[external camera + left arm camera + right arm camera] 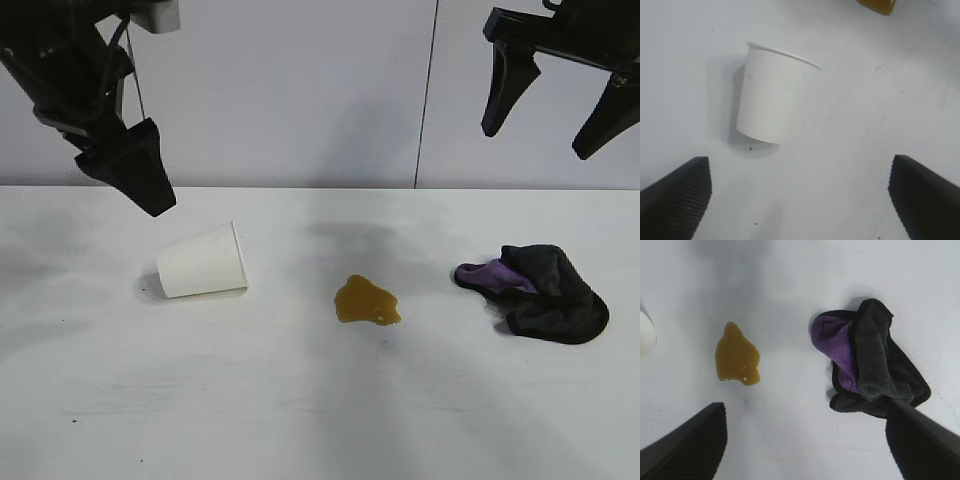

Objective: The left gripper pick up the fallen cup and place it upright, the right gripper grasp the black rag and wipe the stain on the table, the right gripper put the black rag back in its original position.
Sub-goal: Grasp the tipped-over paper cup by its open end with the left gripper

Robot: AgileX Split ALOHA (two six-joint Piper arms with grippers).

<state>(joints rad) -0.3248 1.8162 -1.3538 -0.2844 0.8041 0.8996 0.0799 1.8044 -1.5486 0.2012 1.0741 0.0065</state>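
Note:
The white paper cup (pixel 203 262) (pixel 767 97) lies on its side on the left of the table (pixel 300 400). My left gripper (pixel 150 195) (pixel 799 172) hangs open above and to the left of it, holding nothing. An amber-brown stain (pixel 366 301) (pixel 736 356) sits mid-table, and its edge also shows in the left wrist view (pixel 877 5). The black rag (pixel 540 290) (pixel 870 362), with a purple patch showing, lies bunched at the right. High over the rag, my right gripper (pixel 537 138) (pixel 805 415) is open and empty. A sliver of the cup (pixel 646 335) shows in the right wrist view.
A grey panelled wall (pixel 330 90) runs behind the table's far edge. Faint grey smudges mark the tabletop. Bare surface lies between cup, stain and rag, and across the front.

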